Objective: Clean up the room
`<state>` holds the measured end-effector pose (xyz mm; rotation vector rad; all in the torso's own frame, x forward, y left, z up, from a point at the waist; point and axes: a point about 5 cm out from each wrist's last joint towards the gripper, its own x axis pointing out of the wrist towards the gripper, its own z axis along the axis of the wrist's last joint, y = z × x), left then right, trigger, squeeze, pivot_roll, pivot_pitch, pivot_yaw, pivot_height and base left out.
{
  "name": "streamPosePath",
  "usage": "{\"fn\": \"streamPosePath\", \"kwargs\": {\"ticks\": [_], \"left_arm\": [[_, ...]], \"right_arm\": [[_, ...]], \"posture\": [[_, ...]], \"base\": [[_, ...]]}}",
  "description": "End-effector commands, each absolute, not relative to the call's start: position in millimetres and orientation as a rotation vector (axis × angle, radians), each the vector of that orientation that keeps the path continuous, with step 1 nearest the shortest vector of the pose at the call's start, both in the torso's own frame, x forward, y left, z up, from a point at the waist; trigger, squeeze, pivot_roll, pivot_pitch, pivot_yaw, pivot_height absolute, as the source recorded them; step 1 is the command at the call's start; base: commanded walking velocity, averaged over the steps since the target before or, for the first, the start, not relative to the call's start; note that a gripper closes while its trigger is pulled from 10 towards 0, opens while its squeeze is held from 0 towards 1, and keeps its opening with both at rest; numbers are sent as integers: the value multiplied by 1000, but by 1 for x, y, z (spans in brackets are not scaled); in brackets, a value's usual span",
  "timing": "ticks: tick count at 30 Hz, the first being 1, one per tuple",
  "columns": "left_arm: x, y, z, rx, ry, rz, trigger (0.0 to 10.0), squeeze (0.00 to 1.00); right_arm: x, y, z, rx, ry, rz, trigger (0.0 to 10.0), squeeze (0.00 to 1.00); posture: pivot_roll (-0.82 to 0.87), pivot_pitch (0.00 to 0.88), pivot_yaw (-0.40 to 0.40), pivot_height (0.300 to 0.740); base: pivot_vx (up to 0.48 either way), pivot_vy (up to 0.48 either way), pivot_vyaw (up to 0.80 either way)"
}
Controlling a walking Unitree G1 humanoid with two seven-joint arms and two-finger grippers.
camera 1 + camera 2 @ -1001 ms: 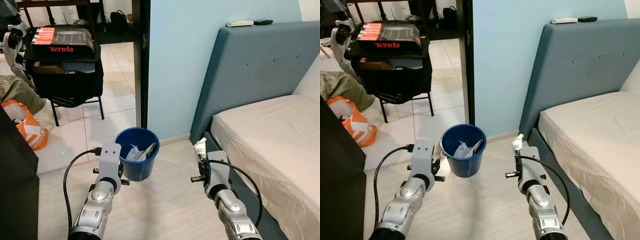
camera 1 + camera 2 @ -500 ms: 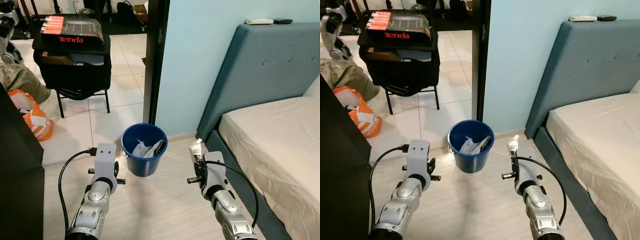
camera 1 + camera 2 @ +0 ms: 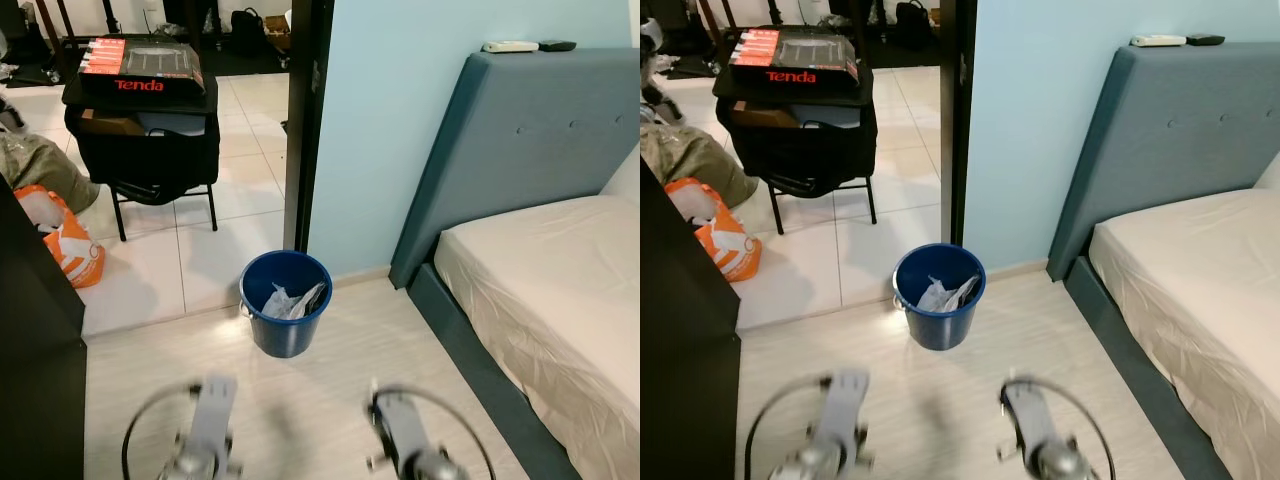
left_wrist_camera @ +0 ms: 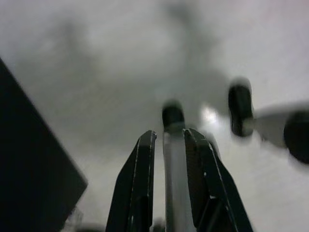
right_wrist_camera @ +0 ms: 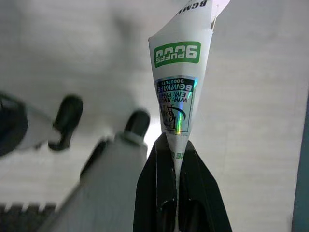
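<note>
The right gripper point(image 5: 173, 145) is pinching a white paper wrapper point(image 5: 179, 87) with green print, its fingers nearly closed on the lower end while the wrapper is sticking out beyond the tips over the pale floor point(image 3: 330, 350). The left gripper point(image 4: 169, 140) is holding nothing, its fingers standing a narrow gap apart. Ahead of both blurred arms, a blue bin point(image 3: 286, 317) is sitting on the floor by the wall, near the bed point(image 3: 560, 290), with crumpled white trash point(image 3: 290, 302) lying inside.
</note>
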<state>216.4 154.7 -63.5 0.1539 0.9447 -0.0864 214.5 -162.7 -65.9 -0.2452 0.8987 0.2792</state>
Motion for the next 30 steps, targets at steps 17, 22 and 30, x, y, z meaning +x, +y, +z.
{"fn": "streamPosePath", "kwargs": {"ticks": [17,22,30], "left_arm": [[189,159,-83,210,1036,-83,10000,0],[188,162,-84,215,1034,-73,10000,0],[187,164,-84,222,1032,-73,10000,0]], "right_arm": [[209,-162,-71,-164,889,184,10000,0],[213,-163,-68,-156,848,168,10000,0],[217,-164,-65,-155,815,164,10000,0]], "posture": [[33,68,-57,740],[31,70,-53,740],[27,76,-48,740]], "base": [[0,0,0],[0,0,0],[0,0,0]]}}
